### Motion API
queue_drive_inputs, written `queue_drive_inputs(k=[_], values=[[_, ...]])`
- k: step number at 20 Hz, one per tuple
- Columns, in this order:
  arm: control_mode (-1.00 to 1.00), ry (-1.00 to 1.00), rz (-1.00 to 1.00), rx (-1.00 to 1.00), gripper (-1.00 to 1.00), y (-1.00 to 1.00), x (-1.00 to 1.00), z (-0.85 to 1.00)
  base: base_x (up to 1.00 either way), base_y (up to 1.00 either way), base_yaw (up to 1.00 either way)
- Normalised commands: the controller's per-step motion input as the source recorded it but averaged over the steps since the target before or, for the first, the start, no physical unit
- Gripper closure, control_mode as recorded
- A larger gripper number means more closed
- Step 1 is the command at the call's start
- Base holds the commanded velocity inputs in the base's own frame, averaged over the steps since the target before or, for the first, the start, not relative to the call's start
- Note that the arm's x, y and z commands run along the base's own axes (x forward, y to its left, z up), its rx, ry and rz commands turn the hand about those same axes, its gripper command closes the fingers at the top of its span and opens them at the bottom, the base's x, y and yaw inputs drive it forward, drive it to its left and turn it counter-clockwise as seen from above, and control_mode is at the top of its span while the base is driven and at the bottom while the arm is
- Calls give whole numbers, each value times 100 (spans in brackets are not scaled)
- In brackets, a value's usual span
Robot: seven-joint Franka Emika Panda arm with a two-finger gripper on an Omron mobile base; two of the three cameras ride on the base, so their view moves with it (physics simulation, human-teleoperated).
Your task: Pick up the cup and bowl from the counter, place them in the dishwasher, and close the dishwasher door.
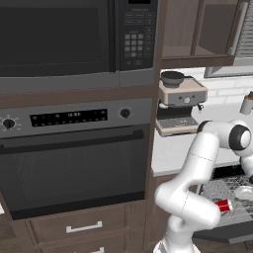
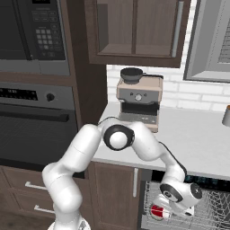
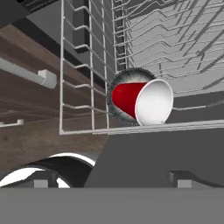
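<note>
The red cup (image 3: 142, 103) with a white inside lies on its side at the front edge of the dishwasher's wire rack (image 3: 83, 92). Right behind it sits a dark grey round thing with a speckled rim (image 3: 119, 78) that looks like the bowl. My gripper (image 3: 111, 181) hangs open just short of the cup, with nothing between its fingers. From the right base view, the gripper (image 2: 167, 210) is low over the rack (image 2: 211, 211) next to the cup (image 2: 157, 211). The cup (image 1: 223, 206) also shows from the left, above the folded-down dishwasher door (image 1: 232, 232).
A coffee machine (image 2: 138, 101) stands at the back of the counter (image 2: 188, 139). A small canister (image 2: 227, 114) is at the counter's right end. The oven (image 1: 74, 163) and microwave (image 1: 59, 34) fill the wall to the left. Wood cabinet fronts (image 2: 114, 193) flank the dishwasher.
</note>
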Motion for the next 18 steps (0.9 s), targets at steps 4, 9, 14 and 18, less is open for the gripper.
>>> queue_drive_inputs(k=[4,9,14,18], values=[[-100,-19,15,0,-100,0,0,-52,0,0,0],[-100,-20,7,0,-100,-1,0,-46,0,0,0],[-100,-18,1,0,-100,0,26,-8,0,0,0],[-100,-17,0,-1,-100,13,63,0,0,0,0]])
